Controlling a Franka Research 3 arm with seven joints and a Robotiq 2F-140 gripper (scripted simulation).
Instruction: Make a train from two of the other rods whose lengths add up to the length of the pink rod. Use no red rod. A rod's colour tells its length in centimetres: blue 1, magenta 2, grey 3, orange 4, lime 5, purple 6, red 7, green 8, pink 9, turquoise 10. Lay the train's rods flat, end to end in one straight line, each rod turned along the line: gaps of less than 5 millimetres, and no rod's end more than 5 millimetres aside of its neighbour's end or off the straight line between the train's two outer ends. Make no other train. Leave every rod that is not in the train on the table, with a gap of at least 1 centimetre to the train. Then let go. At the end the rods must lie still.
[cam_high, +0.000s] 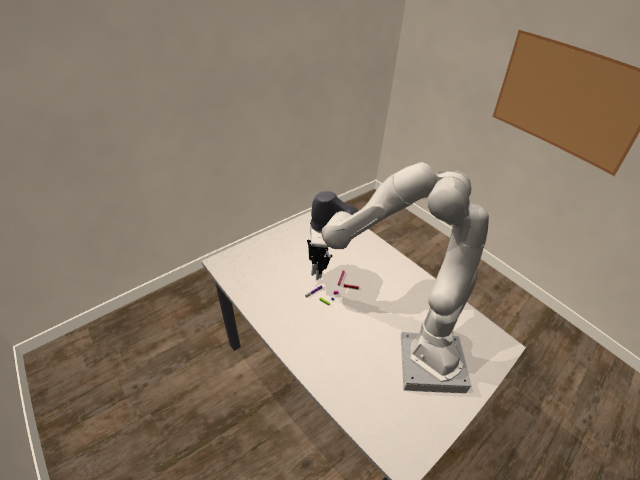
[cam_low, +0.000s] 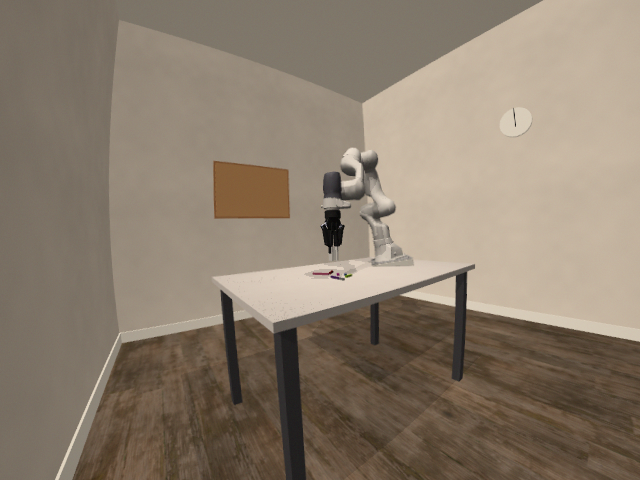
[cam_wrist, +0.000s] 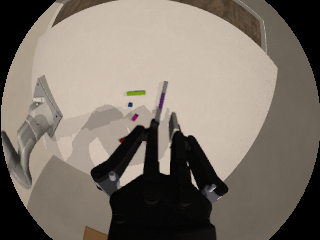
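1. Hovers above the bench (cam_high: 351, 372) (cam_low: 289, 299) (cam_wrist: 215, 65), pincer (cam_high: 316, 275) (cam_low: 334, 256) (cam_wrist: 164, 116) slightly apart, gripping nothing.
2. Lie end to end, roughly in line: purple rod (cam_high: 316, 289) (cam_low: 336, 277) (cam_wrist: 161, 101), grey rod (cam_high: 308, 295) (cam_low: 342, 279) (cam_wrist: 165, 85).
3. Lie near these: lime rod (cam_high: 324, 301) (cam_low: 348, 275) (cam_wrist: 136, 93), blue rod (cam_high: 332, 298) (cam_wrist: 130, 105), magenta rod (cam_high: 336, 292) (cam_low: 338, 274) (cam_wrist: 135, 117).
4. Rest beyond the magenta: pink rod (cam_high: 341, 277) (cam_low: 321, 273), red rod (cam_high: 351, 286) (cam_low: 331, 272) (cam_wrist: 122, 140).
5. Hides most of both in the wrist view.
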